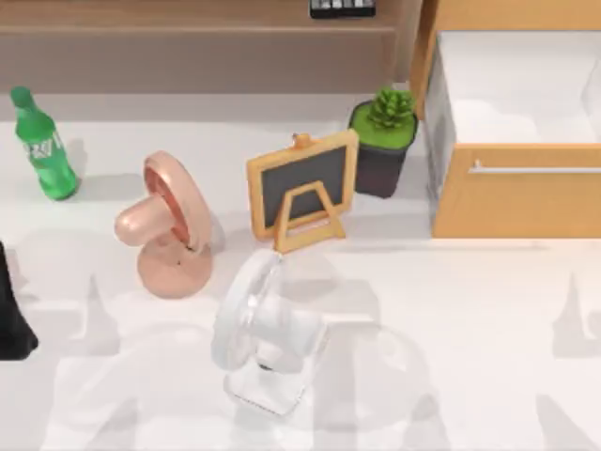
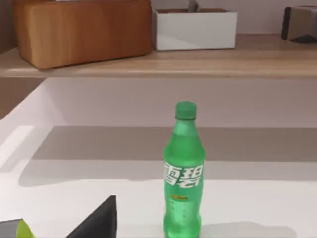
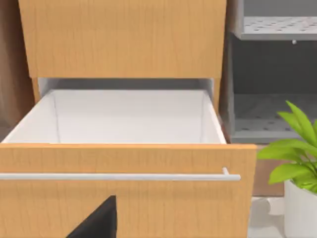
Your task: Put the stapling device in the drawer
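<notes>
- The surface (image 1: 451, 319) is plain white, with a long brown shelf (image 1: 188, 42) running along its far edge.
- At the far right of the surface stands the drawer (image 1: 516, 202), pulled open; one drawer, with a light wood front, a white inside and one slim silver bar handle (image 1: 535, 170). In my right wrist view the drawer (image 3: 124, 198) faces the camera, its white inside bare as far as I can see.
- One green bottle (image 1: 42, 146) stands upright at the far left; my left wrist view shows it (image 2: 184, 173) before the shelf, on which rest a wooden box (image 2: 81, 29) and a white tray (image 2: 195, 29).
- One pink fan (image 1: 169, 225) and one white fan (image 1: 258, 329) stand left of centre, the white one nearer.
- One small chalkboard (image 1: 302, 188) on an easel stands mid-surface, just beside one dark plant pot (image 1: 383, 141).
- The stapling device: I cannot find it in any view.
- My left arm (image 1: 11, 310) is a dark shape at the left edge. I cannot tell the state of my left pincer or my right pincer.
</notes>
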